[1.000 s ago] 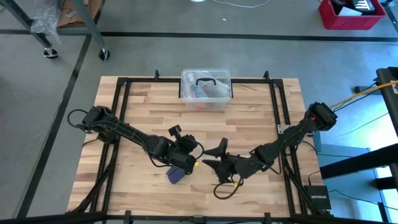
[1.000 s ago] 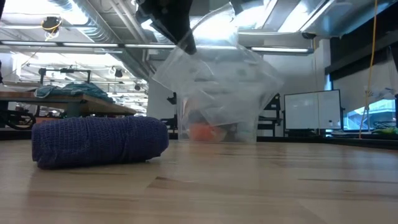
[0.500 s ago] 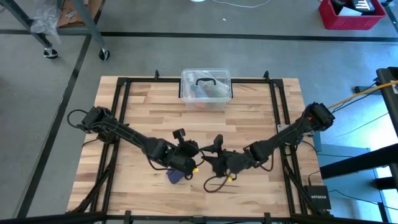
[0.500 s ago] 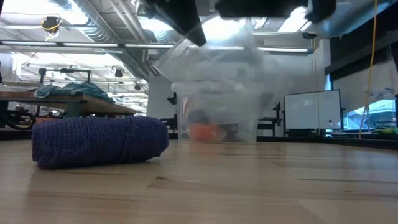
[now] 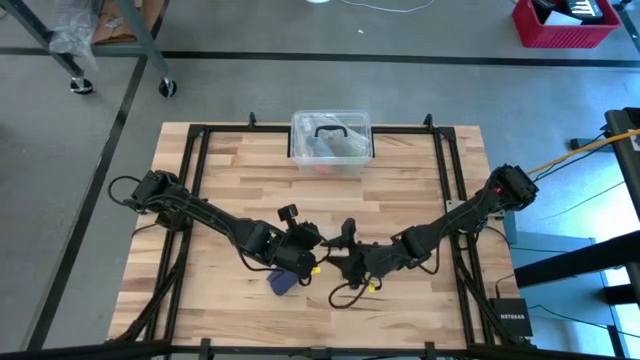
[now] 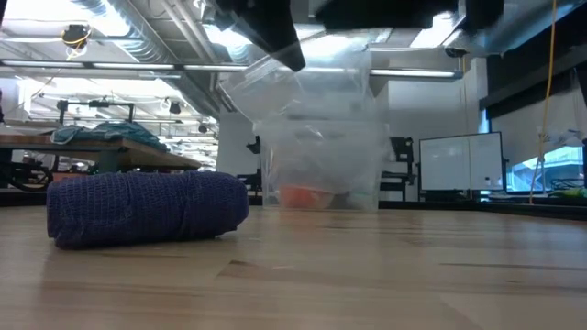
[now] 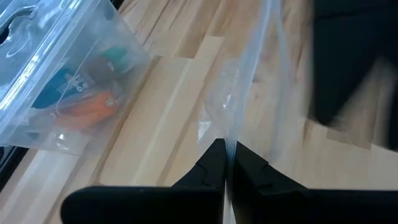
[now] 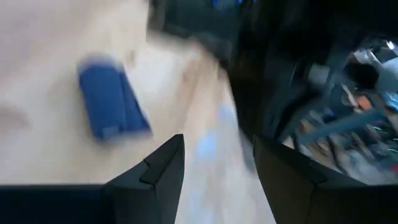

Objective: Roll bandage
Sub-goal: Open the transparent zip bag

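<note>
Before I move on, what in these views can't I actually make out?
- High view: part of the bandage is hidden under the left end effector.
- Right wrist view: motion blur smears everything past the right end effector.
- Low view: both arms are cut off by the upper edge.
- Low view: the wrapper clouds the box contents.

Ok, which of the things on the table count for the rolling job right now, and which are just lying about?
For the job:
- bandage, already rolled up, lying on the table
- left tool, shut on the clear wrapper
- right tool, open, close beside the left one

Lying about:
- clear box with black handle, at the table's far edge
</note>
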